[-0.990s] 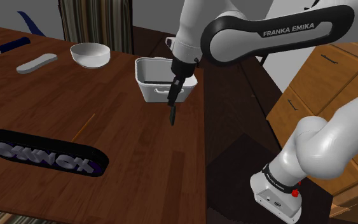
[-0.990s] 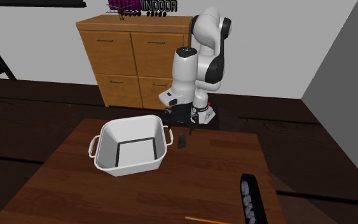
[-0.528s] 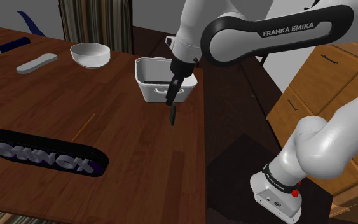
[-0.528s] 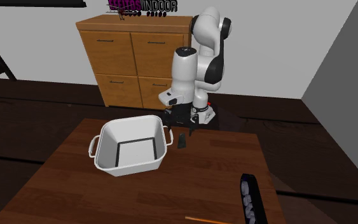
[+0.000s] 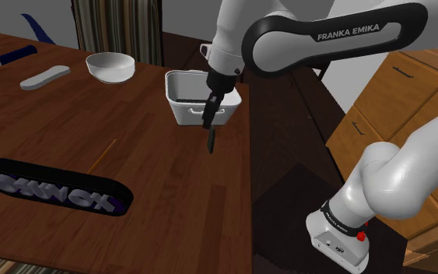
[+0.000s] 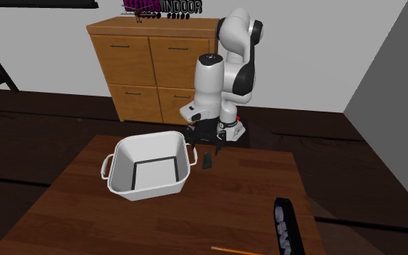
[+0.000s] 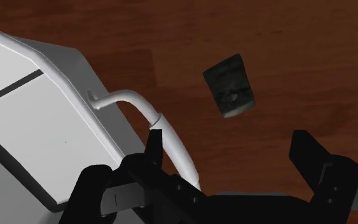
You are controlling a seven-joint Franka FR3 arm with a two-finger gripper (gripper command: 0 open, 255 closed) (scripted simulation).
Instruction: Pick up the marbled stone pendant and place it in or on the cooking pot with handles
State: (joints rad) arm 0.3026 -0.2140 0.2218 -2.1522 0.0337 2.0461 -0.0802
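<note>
One open gripper (image 7: 229, 141) over the dark mottled pendant (image 7: 229, 86), nothing held
Pendant lies on the brown table (image 5: 131, 167) just beside the white pot (image 6: 151, 190), near its handle (image 7: 139, 107); fingers stand wide apart, not touching it, lined up either side of it, likely so a straight descent brackets it; one finger sits close to the handle, bump risk; pot is open-topped and empty, so the carry looks short.

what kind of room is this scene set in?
Likely a room in a home, maybe a dining area: a dark wooden table, a wooden drawer cabinet by the wall, a white bowl and a white pot with handles.
</note>
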